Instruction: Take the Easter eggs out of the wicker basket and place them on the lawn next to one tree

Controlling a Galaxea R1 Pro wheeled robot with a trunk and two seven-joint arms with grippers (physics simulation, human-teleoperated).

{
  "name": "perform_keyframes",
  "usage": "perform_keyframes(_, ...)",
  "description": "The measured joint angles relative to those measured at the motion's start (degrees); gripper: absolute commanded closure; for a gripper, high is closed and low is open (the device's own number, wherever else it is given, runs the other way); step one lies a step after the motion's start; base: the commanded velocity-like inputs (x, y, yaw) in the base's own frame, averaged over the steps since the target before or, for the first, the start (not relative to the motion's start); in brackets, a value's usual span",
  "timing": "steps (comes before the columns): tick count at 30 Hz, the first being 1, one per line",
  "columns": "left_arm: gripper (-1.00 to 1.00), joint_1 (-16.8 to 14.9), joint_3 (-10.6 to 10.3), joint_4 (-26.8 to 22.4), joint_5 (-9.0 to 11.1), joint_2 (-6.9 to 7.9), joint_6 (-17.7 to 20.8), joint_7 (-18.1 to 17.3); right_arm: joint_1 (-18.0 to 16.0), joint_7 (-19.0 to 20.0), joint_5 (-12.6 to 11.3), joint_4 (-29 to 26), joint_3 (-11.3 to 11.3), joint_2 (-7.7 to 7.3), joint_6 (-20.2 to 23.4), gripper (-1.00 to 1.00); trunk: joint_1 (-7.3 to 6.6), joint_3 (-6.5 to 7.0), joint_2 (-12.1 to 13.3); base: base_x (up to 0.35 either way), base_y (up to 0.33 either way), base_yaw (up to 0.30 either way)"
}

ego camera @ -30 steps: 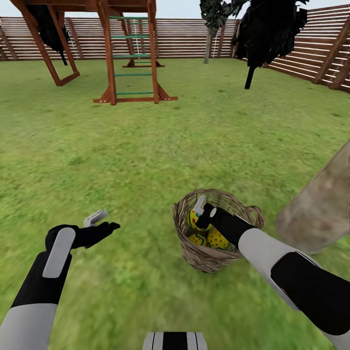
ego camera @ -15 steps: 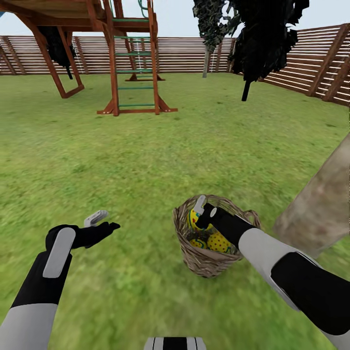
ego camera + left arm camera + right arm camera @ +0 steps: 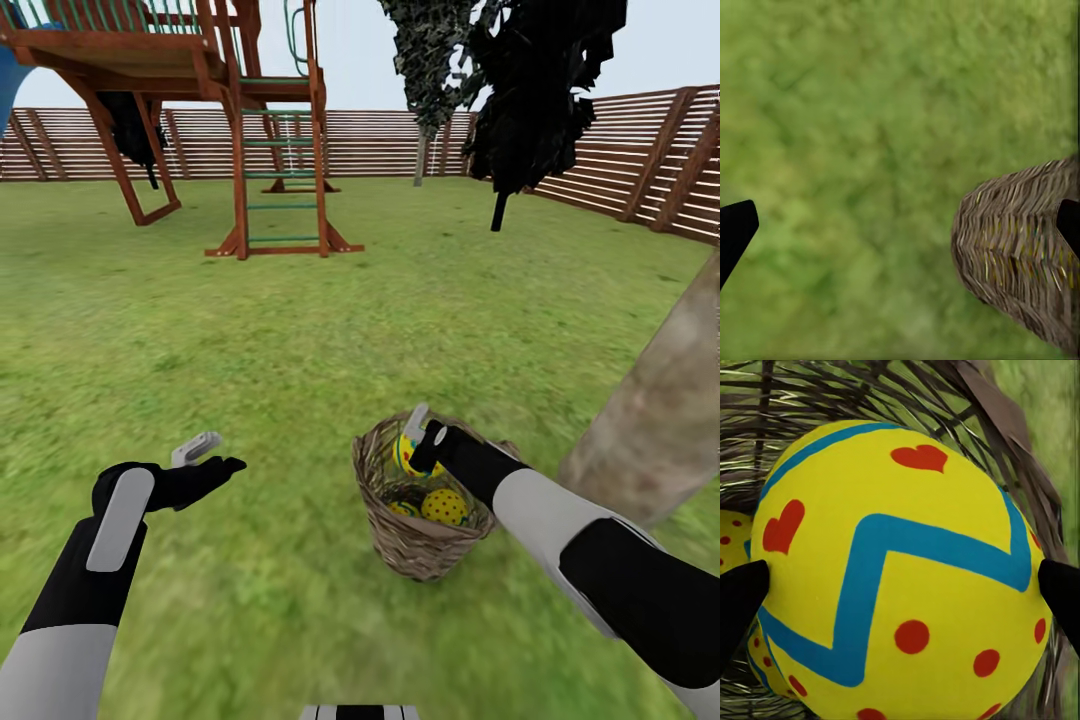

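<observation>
My left gripper (image 3: 205,455) hangs over bare lawn (image 3: 250,330), well to the left of the wicker basket (image 3: 415,545), its jaws apart and holding nothing. From that wrist I see the basket's woven wall (image 3: 1020,255) off to one side, with grass between us.

Moving right, the basket stands on the grass with my right gripper (image 3: 422,440) reaching into its mouth from the near right. My jaws are clamped on one Easter egg (image 3: 408,452), which sits at rim height against the far-left inner wall. In the right wrist view that egg (image 3: 900,570) lies squarely between my two fingertips (image 3: 741,592), one on each flank, its blue zigzag running across from one to the other. I cannot tell which way its long axis lies. Two more eggs rest lower in the basket: one clear at the bottom (image 3: 444,506), another partly hidden beside it (image 3: 403,508).

Further right, just beside the basket, rises the thick pale trunk of the tree (image 3: 660,420). The move I judge next turns on this: the trunk lies to the right of my held egg, on my right arm's own side, so lifting clear of the rim and swinging right should bring the egg to grass by its base.
</observation>
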Motion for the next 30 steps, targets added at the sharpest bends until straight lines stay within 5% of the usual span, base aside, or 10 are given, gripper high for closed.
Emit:
perform_keyframes(15,-1.0,0.0,0.0,0.0,0.1,-0.18,0.0,0.0,0.8,0.1,-0.9,0.6,-0.2,0.11,0.1,1.0,-0.39,3.33,0.2,0.0,0.0,0.0)
perform_keyframes(30,-1.0,0.0,0.0,0.0,0.1,-0.35,0.0,0.0,1.8,0.1,-1.0,0.5,-0.3,0.25,0.1,1.0,-3.63,6.03,6.1,0.0,0.0,0.0)
